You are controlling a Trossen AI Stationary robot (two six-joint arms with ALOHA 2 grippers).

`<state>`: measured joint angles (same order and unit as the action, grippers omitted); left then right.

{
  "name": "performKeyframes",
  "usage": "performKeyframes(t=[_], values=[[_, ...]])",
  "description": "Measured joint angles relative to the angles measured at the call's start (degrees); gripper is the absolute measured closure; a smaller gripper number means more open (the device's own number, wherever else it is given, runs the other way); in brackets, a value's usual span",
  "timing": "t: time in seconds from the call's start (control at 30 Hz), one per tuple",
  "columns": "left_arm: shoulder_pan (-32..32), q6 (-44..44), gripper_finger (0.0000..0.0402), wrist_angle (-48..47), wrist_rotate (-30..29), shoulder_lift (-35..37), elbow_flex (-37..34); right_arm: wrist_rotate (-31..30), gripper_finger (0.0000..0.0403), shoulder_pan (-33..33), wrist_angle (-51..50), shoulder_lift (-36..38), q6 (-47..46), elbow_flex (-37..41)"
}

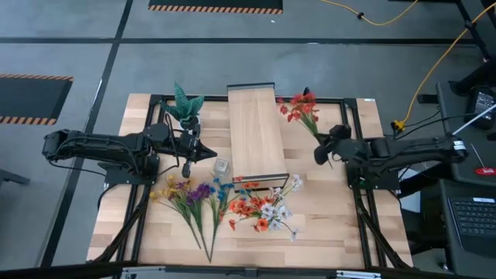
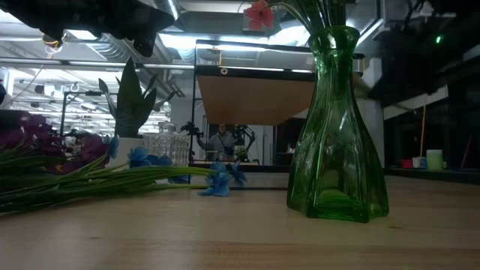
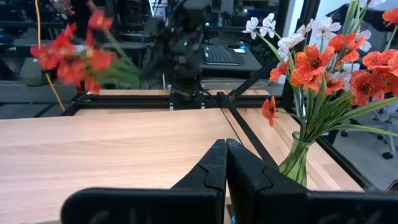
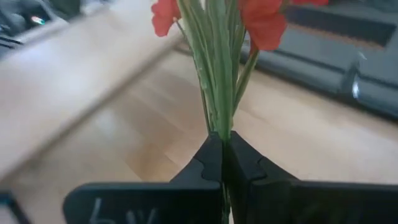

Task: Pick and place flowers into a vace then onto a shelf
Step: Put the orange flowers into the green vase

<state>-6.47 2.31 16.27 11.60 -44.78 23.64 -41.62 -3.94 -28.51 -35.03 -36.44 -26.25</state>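
My right gripper (image 4: 222,149) pinches a red bunch (image 1: 302,107) by its stems, aloft right of the shelf (image 1: 256,132). Next I judge: carry it to a vase (image 2: 335,127). Left gripper (image 3: 225,163) waits, closed, empty.

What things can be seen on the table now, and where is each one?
Pale wood plank shelf: one, centre of the table.
Red-orange flower bunch: one, held right of the shelf.
Green glass vase with red-orange and white flowers: one, in front of the shelf.
Yellow, purple and blue flower bunches: several, lying front left.
Spiky green plant in white pot: one, left of the shelf.
Left gripper: jaws shut, empty.
Right gripper: jaws shut on stems.
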Motion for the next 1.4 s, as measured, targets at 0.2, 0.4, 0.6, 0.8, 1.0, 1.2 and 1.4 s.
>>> performKeyframes(t=[0.2,0.4,0.6,0.8,1.0,1.2,1.4], values=[[0.01,0.09,0.0398,0.02,0.00,-0.01,0.00,-2.62,0.0403,-6.60,-0.19,3.01,5.44,-5.11],[0.01,0.04,0.0398,0.02,0.00,0.01,0.00,-8.17,0.0403,-15.85,-0.01,2.99,11.07,-11.66],[0.01,0.02,0.0398,0.02,0.00,0.00,0.00,-11.86,0.0403,-25.13,3.54,0.20,15.78,-15.71],[0.00,0.05,0.0398,0.02,-0.07,0.00,0.00,-15.10,0.0403,-32.96,10.35,-5.14,20.39,-16.79],[0.00,0.78,0.0398,0.03,-0.09,-0.01,0.00,-21.86,0.0403,-41.76,14.92,-10.75,25.17,-20.84],[-0.01,2.58,0.0398,0.07,-0.11,0.00,0.00,-26.50,0.0403,-49.61,15.24,-19.39,25.88,-27.30],[0.01,1.77,0.0398,0.13,-0.15,0.00,-0.01,-30.66,0.0403,-54.74,24.88,-29.99,23.49,-28.25]])
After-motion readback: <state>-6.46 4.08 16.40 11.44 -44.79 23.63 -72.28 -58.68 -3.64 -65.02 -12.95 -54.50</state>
